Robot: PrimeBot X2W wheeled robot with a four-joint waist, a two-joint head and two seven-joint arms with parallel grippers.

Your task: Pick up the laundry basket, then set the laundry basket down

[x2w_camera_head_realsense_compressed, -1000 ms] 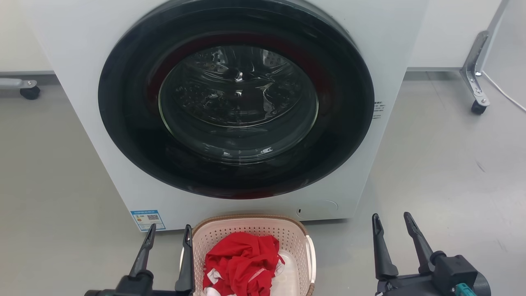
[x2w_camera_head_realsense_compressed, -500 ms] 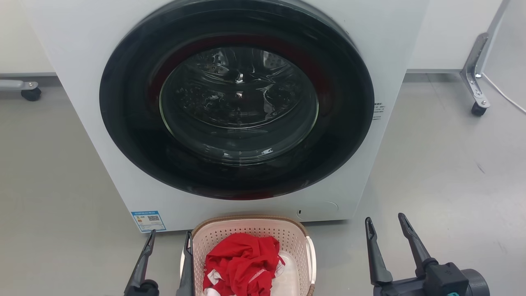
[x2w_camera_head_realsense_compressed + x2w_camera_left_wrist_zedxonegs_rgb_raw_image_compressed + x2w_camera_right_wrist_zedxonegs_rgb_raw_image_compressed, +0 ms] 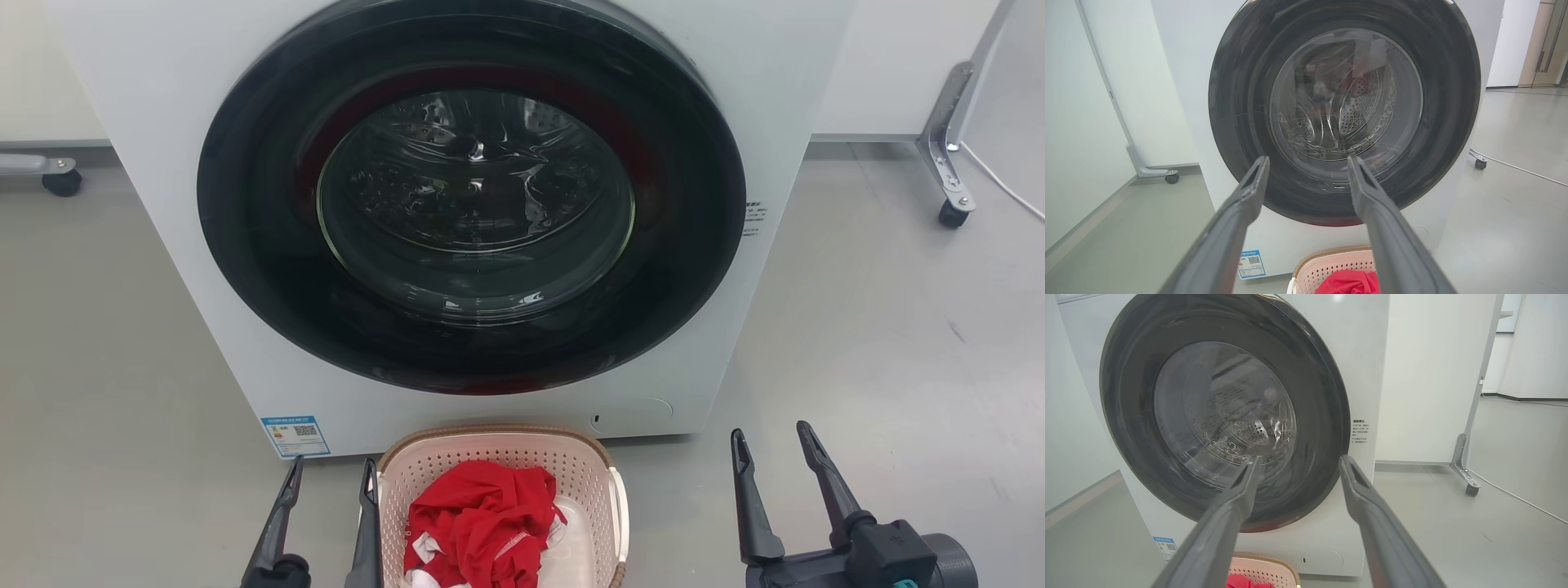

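Just right of the left gripper, the laundry basket is matt perforated plastic with a woven-look brown rim, holding crumpled red cloth. Ahead of the right gripper, the washing machine shows smooth white casing, a glossy black door and clear glass. The fingers look matt dark plastic; the floor is smooth.

- Head view: high and close, tilted down at the white front-loading washing machine.
- Left wrist view: low, facing the machine's round dark glass door nearly head-on.
- Right wrist view: low, meeting that door obliquely from the right.
- All three share the door and, at the bottom edge, the pale pink perforated plastic laundry basket.
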